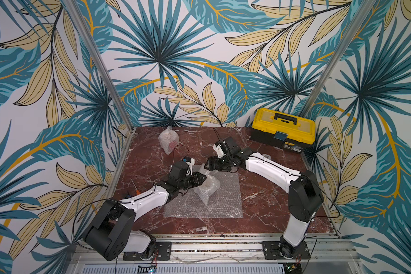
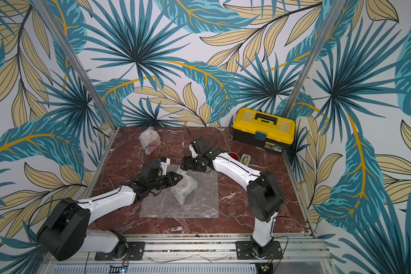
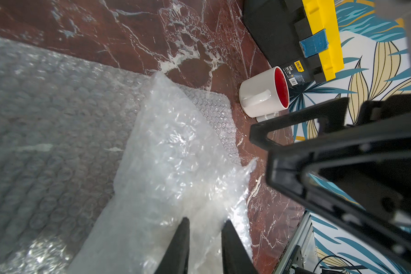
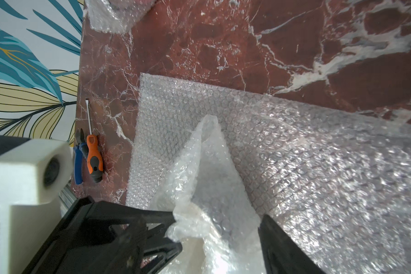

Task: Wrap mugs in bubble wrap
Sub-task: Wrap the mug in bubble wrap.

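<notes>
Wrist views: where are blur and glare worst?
In the left wrist view the flat bubble wrap sheet looks soft, while the white mug with red inside is sharp; in the right wrist view the left arm's white camera housing is out of focus and glare whitens part of the sheet.

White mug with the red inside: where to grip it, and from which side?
Probably the rim of the white mug, from above: it stands upright with its mouth open, leaving the wall free to pinch. Its handle faces roughly toward the bubble wrap sheet; take the wall beside it.
</notes>
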Tool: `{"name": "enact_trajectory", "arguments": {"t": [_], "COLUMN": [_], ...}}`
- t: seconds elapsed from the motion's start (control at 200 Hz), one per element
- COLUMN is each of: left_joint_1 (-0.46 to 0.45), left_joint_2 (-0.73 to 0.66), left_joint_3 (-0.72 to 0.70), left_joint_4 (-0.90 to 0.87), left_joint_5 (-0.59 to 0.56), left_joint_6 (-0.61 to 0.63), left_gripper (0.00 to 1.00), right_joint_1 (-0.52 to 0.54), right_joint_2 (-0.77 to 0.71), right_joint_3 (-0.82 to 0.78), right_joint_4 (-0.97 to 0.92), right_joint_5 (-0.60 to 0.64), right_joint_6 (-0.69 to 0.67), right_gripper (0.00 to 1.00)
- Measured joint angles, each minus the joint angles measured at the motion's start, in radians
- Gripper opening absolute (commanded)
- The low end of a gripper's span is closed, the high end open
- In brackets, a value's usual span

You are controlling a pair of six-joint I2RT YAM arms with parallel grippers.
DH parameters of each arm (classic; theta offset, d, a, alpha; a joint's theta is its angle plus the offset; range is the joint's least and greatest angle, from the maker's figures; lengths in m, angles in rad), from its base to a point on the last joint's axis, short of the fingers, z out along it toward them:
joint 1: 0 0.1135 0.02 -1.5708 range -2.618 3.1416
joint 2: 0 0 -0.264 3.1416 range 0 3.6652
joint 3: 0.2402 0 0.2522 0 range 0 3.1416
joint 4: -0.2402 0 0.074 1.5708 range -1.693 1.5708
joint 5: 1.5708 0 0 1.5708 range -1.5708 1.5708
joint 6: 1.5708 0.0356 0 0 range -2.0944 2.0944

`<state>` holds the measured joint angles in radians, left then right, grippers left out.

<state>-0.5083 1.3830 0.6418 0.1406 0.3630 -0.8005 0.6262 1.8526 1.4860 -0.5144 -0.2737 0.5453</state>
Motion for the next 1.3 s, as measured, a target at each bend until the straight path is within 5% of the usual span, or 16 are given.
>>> {"name": "enact_trajectory", "arguments": {"t": [0.946,1.302], "left_joint_1": [-0.008,-0.010], "left_joint_2": [-0.046,-0.161], "left_joint_3": [0.000,0.022], "left_joint_4": [-0.028,-0.270], "left_joint_5": [0.020,-0.239], "left_joint_6": [0.008,-0.021], "left_gripper": [0.25,0.62], "right_joint_1": [0.003,0.013], "right_joint_2": [0.064,0.065], "right_joint_3": [-0.075,-0.088], "right_joint_4": [-0.028,-0.018], "right_joint_5": [-0.031,-0.016], "right_joint_6": [-0.005,-0.015], "right_gripper": [0.75,0.75]}}
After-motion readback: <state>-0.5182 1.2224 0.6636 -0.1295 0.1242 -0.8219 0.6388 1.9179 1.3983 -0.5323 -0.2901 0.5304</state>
